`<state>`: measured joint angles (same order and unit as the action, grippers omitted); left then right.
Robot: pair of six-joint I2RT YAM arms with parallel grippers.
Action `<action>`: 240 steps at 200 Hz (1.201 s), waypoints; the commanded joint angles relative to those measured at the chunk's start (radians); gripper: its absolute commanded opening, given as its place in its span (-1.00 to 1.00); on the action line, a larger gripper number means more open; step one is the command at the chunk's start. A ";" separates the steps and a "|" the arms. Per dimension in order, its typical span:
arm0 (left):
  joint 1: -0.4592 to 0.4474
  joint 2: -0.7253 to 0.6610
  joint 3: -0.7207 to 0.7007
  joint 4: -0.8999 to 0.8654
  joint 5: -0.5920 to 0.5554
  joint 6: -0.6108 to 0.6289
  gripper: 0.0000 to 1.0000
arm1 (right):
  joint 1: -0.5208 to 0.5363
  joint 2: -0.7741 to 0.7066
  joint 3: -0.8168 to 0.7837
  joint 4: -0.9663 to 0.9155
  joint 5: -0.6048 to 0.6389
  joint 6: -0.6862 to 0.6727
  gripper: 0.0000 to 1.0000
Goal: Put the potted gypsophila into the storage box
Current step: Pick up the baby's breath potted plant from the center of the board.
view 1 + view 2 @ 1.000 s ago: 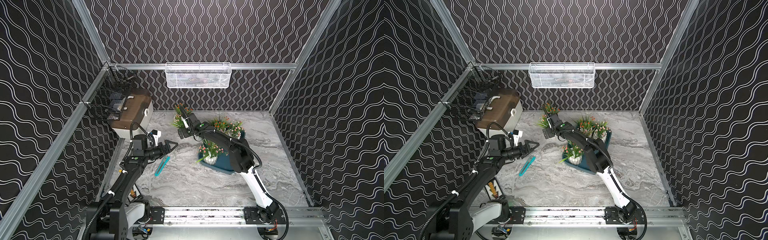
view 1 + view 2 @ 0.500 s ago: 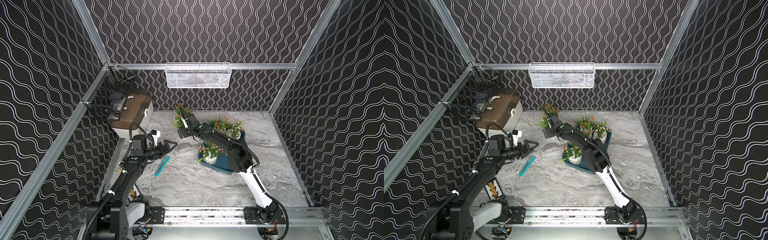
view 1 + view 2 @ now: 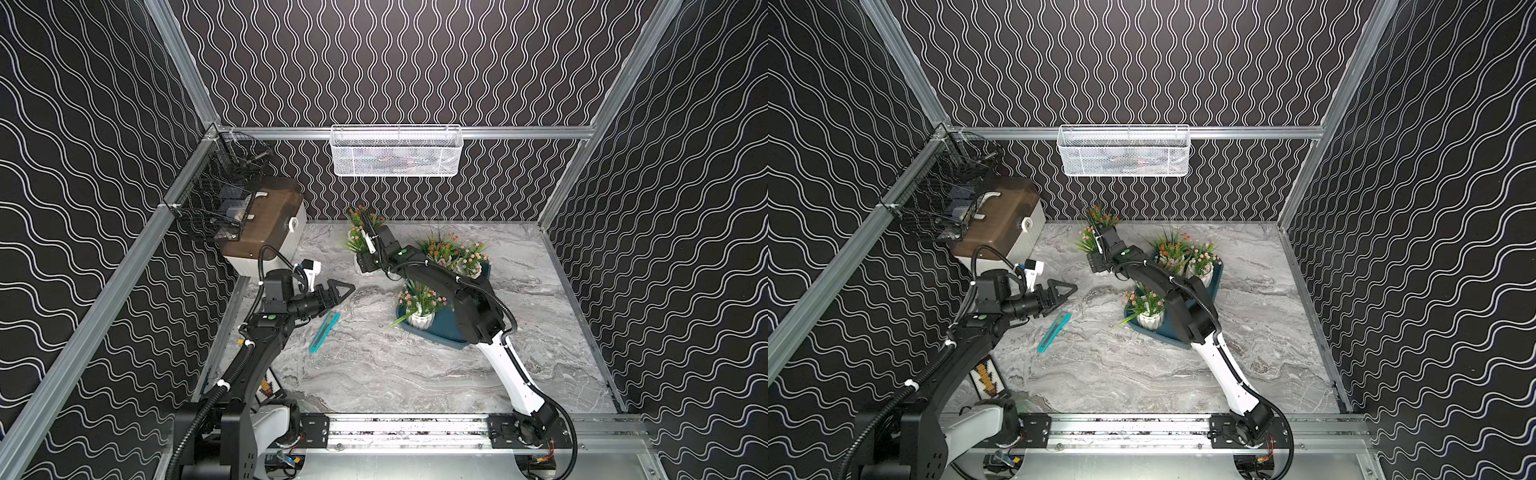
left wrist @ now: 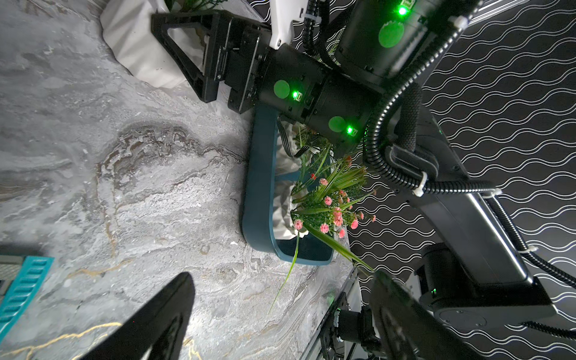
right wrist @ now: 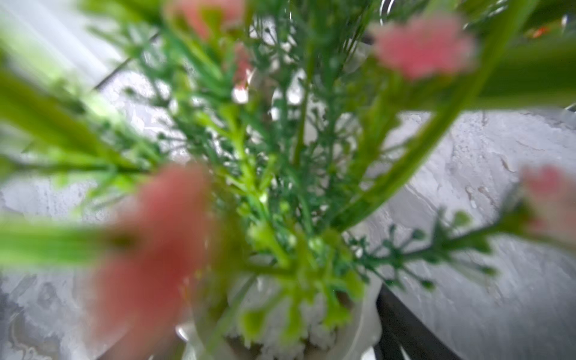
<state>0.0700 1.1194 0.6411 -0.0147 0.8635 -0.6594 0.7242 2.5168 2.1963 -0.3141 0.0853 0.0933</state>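
Chg vs. earlier frames: next to none. In top views both arms, all pots and the box sit where they sat; right gripper [image 3: 362,262] stays down at pot 1 [image 3: 354,244].

1. Pot 1: on table [image 3: 395,374], far side, left of centre, outside box [image 3: 440,340]. White pot, pink blooms. Right gripper's fingers [image 4: 180,57] straddle it. Left wrist view shows one finger along the pot wall. Squeezed or only beside it: cannot tell. Right wrist view: foliage fills the lens, blurred.
2. Pot 2 [image 3: 360,216]: just beyond pot 1, by far wall, on table, untouched.
3. Pot 3 [image 3: 420,321]: upright in box, near end, pink blooms.
4. Pot 4 [image 3: 439,249]: in box, far end, red/orange blooms.
5. Pot 5 [image 3: 471,259]: in box, far end, just right of pot 4.
6. Box: teal, right of centre, long axis running near to far, mid part hidden under right arm.
7. Left gripper [image 3: 351,286]: jaws wide, empty, above table left of centre, pointing right, apart from all pots.

Misc.:
- Teal cutter [image 3: 324,332]: flat on table, just near of left gripper.
- White case w/ brown lid [image 3: 266,232]: far-left corner.
- White mesh basket [image 3: 395,151]: on far wall.
- Black wire basket [image 3: 216,199]: on left wall.
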 commanded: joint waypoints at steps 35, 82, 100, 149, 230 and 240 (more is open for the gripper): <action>0.005 -0.003 -0.006 0.041 0.014 -0.016 0.82 | 0.001 -0.083 -0.073 0.029 -0.015 -0.006 0.54; 0.007 -0.005 -0.006 0.046 0.018 -0.018 0.82 | 0.003 -0.198 -0.183 0.088 -0.010 -0.015 0.52; 0.008 -0.006 -0.008 0.049 0.017 -0.019 0.82 | 0.004 -0.244 -0.219 0.102 -0.013 -0.017 0.52; 0.008 -0.010 -0.011 0.057 0.020 -0.022 0.82 | 0.010 -0.385 -0.335 0.145 -0.023 -0.015 0.52; 0.011 -0.015 -0.014 0.075 0.032 -0.028 0.82 | 0.012 -0.621 -0.474 0.154 -0.034 -0.010 0.52; 0.011 -0.015 -0.015 0.078 0.036 -0.028 0.82 | 0.012 -0.646 -0.488 0.157 -0.032 -0.009 0.52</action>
<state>0.0784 1.1118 0.6296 0.0128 0.8783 -0.6811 0.7357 1.9240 1.7290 -0.2314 0.0608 0.0853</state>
